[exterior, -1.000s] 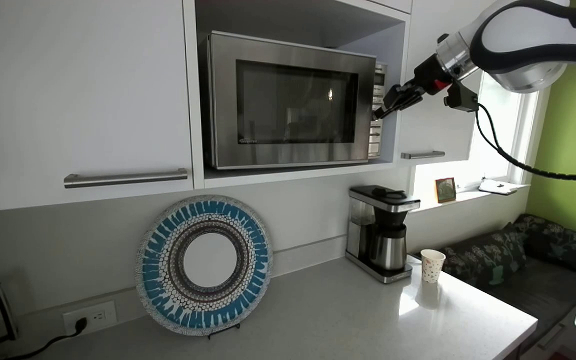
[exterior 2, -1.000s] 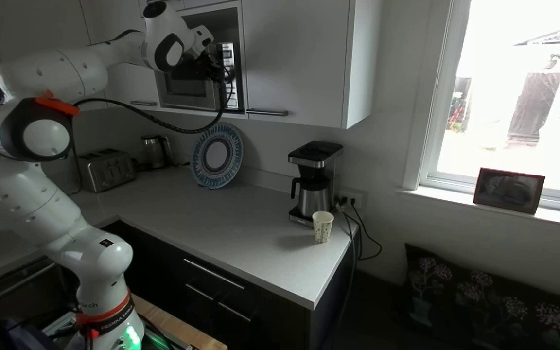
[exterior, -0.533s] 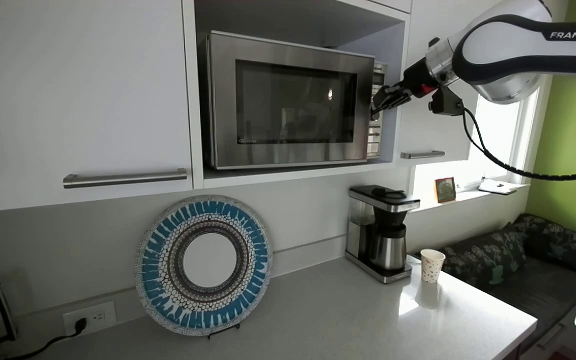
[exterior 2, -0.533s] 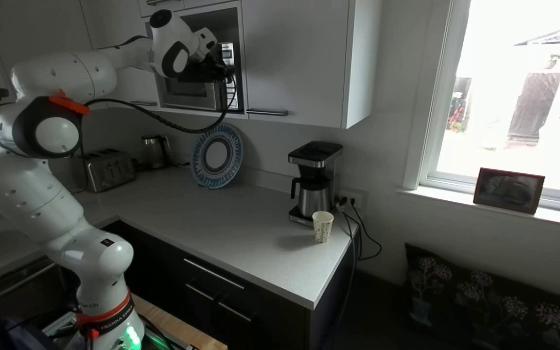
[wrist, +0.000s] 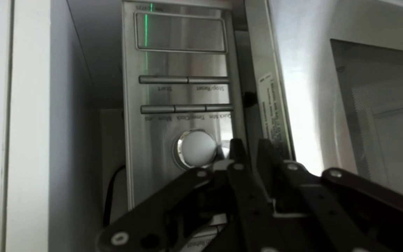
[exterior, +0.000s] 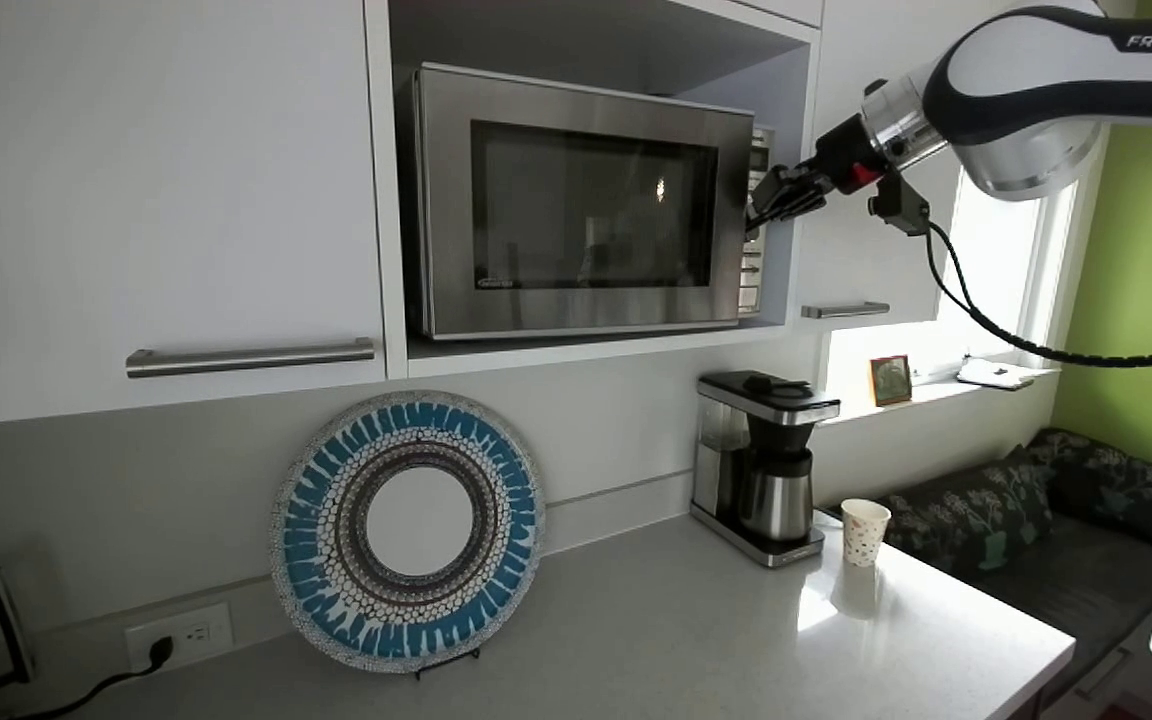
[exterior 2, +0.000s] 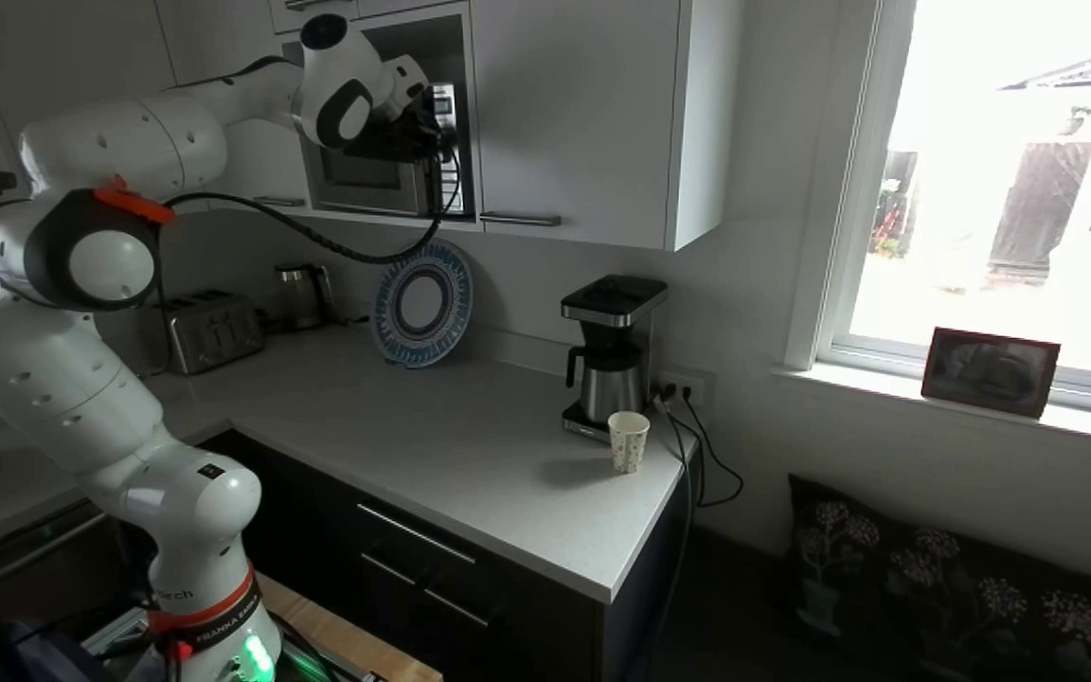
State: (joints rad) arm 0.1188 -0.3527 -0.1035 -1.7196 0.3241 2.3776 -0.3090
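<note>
Currently, the gripper [wrist: 251,151] is set narrow, with a slim gap between its fingertips [wrist: 237,150] and nothing seen held there. In the wrist view it stands at the opening between the microwave door [wrist: 303,94], which is ajar, and the control panel [wrist: 178,63]; contact with either cannot be confirmed. Chief hazard: a push the wrong way could swing the door shut on the fingertips or wedge them in the opening. Next, one fingertip shows close by the round knob [wrist: 198,148], so a sideways drift might turn it or catch the buttons [wrist: 189,109] near it. A hard pull at the door's edge could also shift the microwave [exterior: 586,210] within its recess [exterior: 536,35], as no fixing is visible. Beyond the panel, on the side away from the door, the cabinet wall [wrist: 73,168] leaves limited room, and a rotation of the gripper could knock it. Further out, the arm [exterior 2: 119,152] trails a looped cable [exterior 2: 356,256] that may snag on a cabinet handle [exterior 2: 520,219] if drawn across it. Below, on the counter [exterior: 676,640], the coffee maker [exterior: 774,465] and paper cup [exterior: 866,532] stand well apart from the gripper; the cup, near the counter's edge, would likely tip if the cable struck it.
</note>
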